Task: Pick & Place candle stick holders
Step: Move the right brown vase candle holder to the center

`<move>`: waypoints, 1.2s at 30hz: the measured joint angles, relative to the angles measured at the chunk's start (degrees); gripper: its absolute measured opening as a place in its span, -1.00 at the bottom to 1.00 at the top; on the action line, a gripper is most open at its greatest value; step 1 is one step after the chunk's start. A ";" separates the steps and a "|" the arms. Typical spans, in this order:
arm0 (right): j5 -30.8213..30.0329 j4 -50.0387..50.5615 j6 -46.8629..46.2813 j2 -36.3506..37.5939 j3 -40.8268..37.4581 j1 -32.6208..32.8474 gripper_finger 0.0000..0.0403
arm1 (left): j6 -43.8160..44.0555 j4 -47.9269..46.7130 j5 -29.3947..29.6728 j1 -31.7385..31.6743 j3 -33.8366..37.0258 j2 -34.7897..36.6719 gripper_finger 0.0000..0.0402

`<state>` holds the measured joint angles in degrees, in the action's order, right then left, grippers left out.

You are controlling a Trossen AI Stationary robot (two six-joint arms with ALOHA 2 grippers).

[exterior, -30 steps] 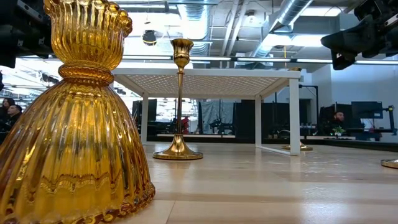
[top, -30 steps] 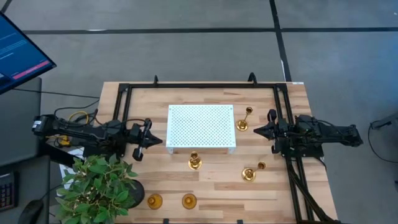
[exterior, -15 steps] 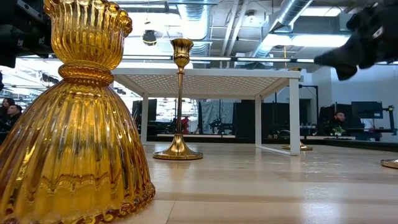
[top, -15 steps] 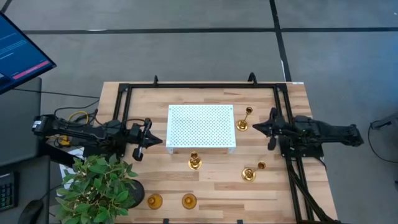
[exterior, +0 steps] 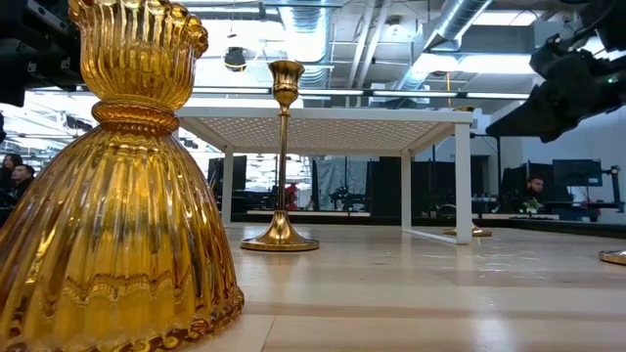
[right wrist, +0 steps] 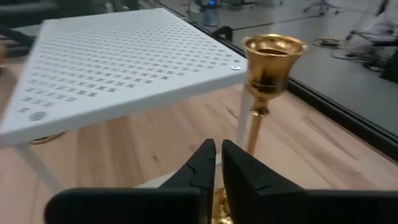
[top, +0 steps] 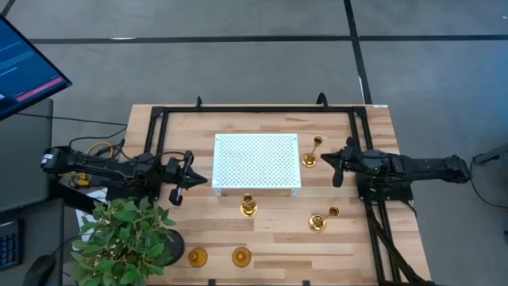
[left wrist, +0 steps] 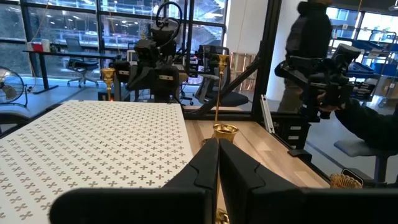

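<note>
Several gold candle stick holders stand on their round bases on the wooden table. A tall thin one (top: 312, 156) stands by the right side of the white perforated tray (top: 256, 161); its cup (right wrist: 273, 55) shows close ahead in the right wrist view. Another tall one (top: 248, 208) stands in front of the tray, one stands at the near right, and two squat ones (top: 197, 256) stand near the front edge. My right gripper (top: 332, 161) is shut and empty, just right of the tall holder. My left gripper (top: 193, 176) is shut and empty, left of the tray.
A potted plant (top: 127, 238) stands at the table's near left corner. A black frame (top: 258, 109) runs along the far edge and both sides. The squat ribbed holder (exterior: 117, 196) fills the low view's left. The tray stands on white legs (exterior: 463, 181). People show in the room beyond.
My right gripper has gone a little toward the table's far edge and toward the tall holder by the tray's right side, turning about its own axis and sinking lower in the low view. No holder has moved.
</note>
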<state>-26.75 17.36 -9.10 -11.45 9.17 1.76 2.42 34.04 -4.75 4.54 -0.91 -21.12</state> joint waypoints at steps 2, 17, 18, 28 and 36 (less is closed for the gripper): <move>-0.63 -0.46 0.00 -0.91 0.00 0.00 -0.83 | 0.10 0.00 0.00 0.00 0.00 0.00 -0.94; -0.38 -0.74 0.00 -1.24 0.00 0.02 -0.77 | 2.54 0.81 -9.87 0.02 -3.60 -4.71 -0.97; -0.38 -0.74 0.00 -1.24 0.00 0.02 -0.77 | 2.53 0.80 -10.43 0.02 -3.99 -6.14 -0.97; -0.37 -0.74 0.00 -1.24 0.00 0.00 -0.77 | 1.29 1.22 -12.83 5.90 -10.99 -23.95 -0.97; -0.34 -2.46 0.00 -1.24 0.00 0.00 -0.77 | -1.33 1.58 -12.76 13.48 -17.41 -32.66 -0.96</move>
<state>-27.09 14.90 -9.10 -12.69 9.17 1.76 1.08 35.62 -17.51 18.02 -18.32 -53.78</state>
